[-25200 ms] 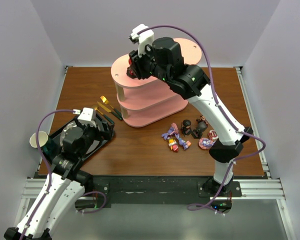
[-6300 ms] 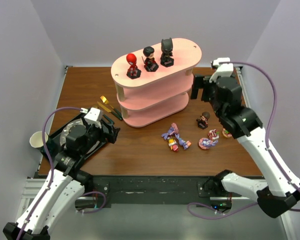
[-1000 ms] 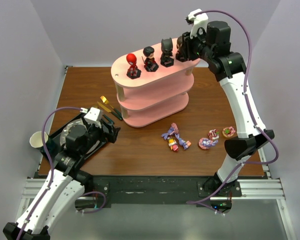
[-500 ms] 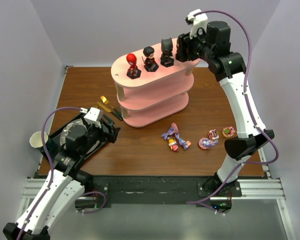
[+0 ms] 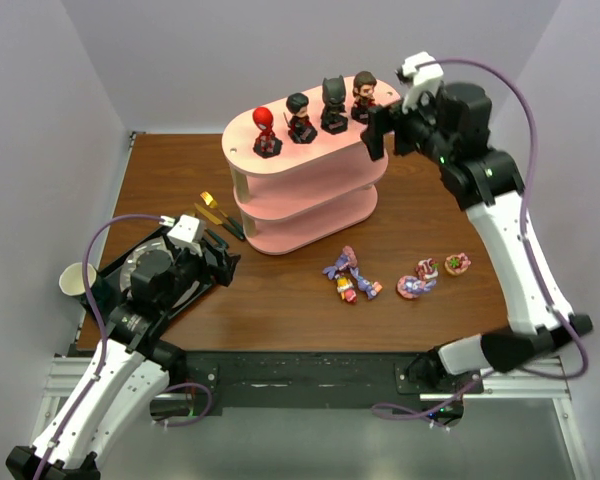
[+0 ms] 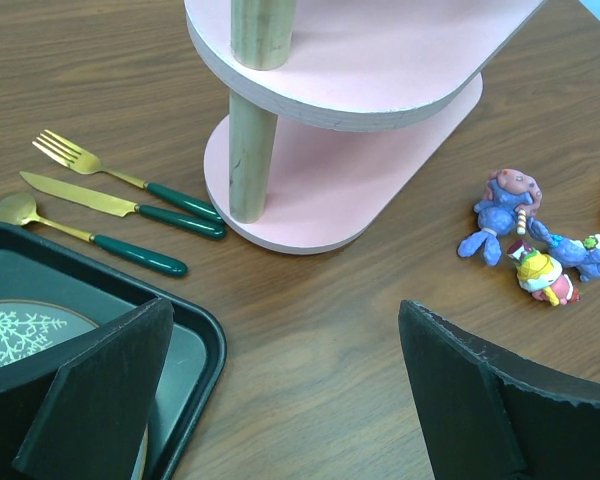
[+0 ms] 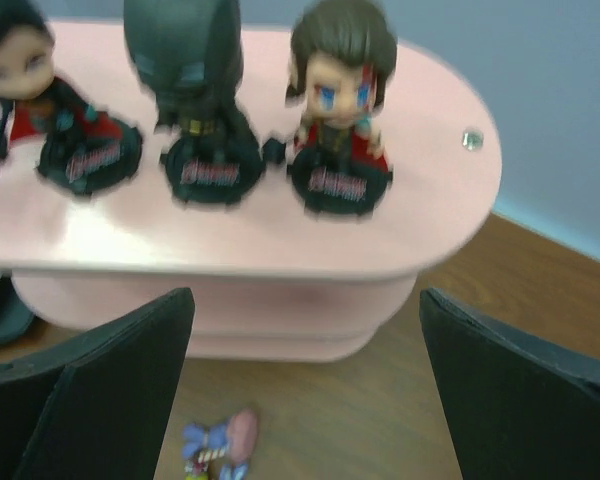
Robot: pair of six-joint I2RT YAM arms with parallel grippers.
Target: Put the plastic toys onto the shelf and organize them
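The pink shelf (image 5: pixel 310 150) stands at the table's middle back. Its top board carries a row of figures: red (image 5: pixel 266 131), dark-haired (image 5: pixel 300 117), black (image 5: pixel 333 105) and brown-haired (image 5: pixel 364 96). My right gripper (image 5: pixel 385 135) hangs open just right of the top board, holding nothing. In the right wrist view it (image 7: pixel 305 300) faces the brown-haired figure (image 7: pixel 340 85) and the black one (image 7: pixel 195 70). Small pony-like toys lie on the table: a purple-blue cluster (image 5: pixel 348 275) and pink ones (image 5: pixel 417 281). My left gripper (image 5: pixel 220 262) is open and empty over the tray's corner (image 6: pixel 285 310).
A black tray (image 6: pixel 195 335) with a plate lies at the front left. Gold and green cutlery (image 6: pixel 130 205) sits between it and the shelf. A paper cup (image 5: pixel 75 280) stands at the table's left edge. One more small toy (image 5: pixel 457 264) lies just right of the pink ones.
My right gripper has opened and drawn back from the top board, leaving the brown-haired figure standing there. The left arm has not moved.
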